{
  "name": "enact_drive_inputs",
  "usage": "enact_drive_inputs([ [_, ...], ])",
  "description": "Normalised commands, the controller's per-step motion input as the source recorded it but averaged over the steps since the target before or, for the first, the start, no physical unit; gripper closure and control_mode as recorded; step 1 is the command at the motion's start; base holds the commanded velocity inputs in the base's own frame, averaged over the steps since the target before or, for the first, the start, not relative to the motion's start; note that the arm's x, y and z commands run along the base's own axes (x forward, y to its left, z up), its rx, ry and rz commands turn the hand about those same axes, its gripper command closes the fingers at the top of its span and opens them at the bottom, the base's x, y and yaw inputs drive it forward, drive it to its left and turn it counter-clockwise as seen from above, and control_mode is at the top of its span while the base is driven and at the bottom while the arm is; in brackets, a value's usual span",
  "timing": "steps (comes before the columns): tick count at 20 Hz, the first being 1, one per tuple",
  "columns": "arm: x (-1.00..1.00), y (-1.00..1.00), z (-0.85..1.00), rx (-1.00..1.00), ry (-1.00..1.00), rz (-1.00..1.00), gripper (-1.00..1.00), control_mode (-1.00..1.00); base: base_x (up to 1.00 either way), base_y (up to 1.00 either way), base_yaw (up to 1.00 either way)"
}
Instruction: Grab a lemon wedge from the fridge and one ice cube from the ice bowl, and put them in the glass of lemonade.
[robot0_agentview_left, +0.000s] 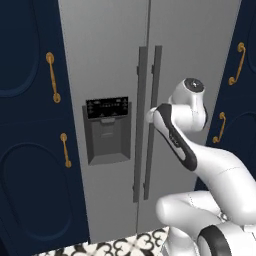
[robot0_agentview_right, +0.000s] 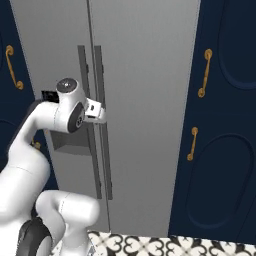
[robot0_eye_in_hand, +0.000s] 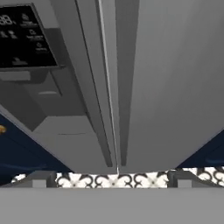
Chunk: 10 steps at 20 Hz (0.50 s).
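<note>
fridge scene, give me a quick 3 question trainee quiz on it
1. True or false: both doors of the tall grey two-door fridge are shut.
2. Which door carries the black dispenser panel? A) left B) right
3. Fill in: the white arm's two-finger gripper sits at the dark vertical bar ____.

Key: 1 true; 2 A; 3 handles. The jaws stand open, nothing held.

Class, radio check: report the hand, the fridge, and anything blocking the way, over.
Hand open, empty, at the fridge door handles. Both doors shut; lemon wedge not reached yet. Nothing between hand and handles.
</note>
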Motion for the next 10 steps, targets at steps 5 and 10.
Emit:
enact_drive_inputs([
  [5,0.52,0.00,0.11,0.05,-0.05,0.00,-1.00,-1.00,0.00,0.00,0.00],
  [10,0.10,0.00,-0.01,-0.05,-0.04,0.00,-1.00,-1.00,0.00,0.00,0.00],
])
